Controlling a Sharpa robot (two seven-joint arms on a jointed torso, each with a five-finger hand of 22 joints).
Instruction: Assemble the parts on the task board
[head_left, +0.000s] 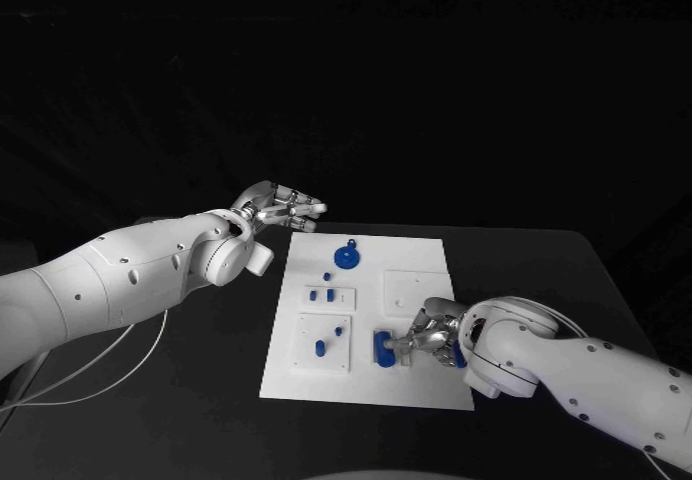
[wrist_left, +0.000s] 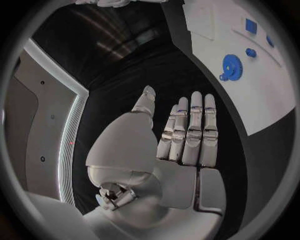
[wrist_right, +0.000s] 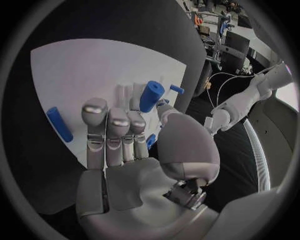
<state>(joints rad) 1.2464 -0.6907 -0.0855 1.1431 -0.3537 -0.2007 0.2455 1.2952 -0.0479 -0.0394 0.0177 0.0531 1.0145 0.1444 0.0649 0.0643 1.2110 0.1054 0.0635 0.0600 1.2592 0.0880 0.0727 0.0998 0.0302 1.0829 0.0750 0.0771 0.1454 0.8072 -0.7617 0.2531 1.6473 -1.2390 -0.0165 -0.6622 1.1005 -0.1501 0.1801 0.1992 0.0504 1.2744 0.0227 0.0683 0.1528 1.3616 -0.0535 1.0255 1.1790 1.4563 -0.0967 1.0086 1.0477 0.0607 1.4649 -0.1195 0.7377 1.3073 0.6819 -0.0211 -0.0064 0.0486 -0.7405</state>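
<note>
The white task board (head_left: 418, 385) lies in the middle of the table. On it are a blue gear (head_left: 346, 257), small blue parts (head_left: 327, 294) and a long blue part (head_left: 384, 347). My right hand (head_left: 433, 337) hovers over the board's near right area. Its thumb tip is at a blue cylinder (wrist_right: 151, 96), while the other fingers (wrist_right: 107, 131) are bent. The long blue part (wrist_right: 59, 124) lies beside them on the board. My left hand (head_left: 281, 212) is open beside the board's far left corner, fingers (wrist_left: 187, 130) straight, with the gear (wrist_left: 230, 66) ahead.
Two raised white squares (head_left: 325, 343) (head_left: 418, 287) sit on the board; the left one carries two small blue pegs. Black table surrounds the board. A white cable (head_left: 101, 375) trails across the table under my left arm.
</note>
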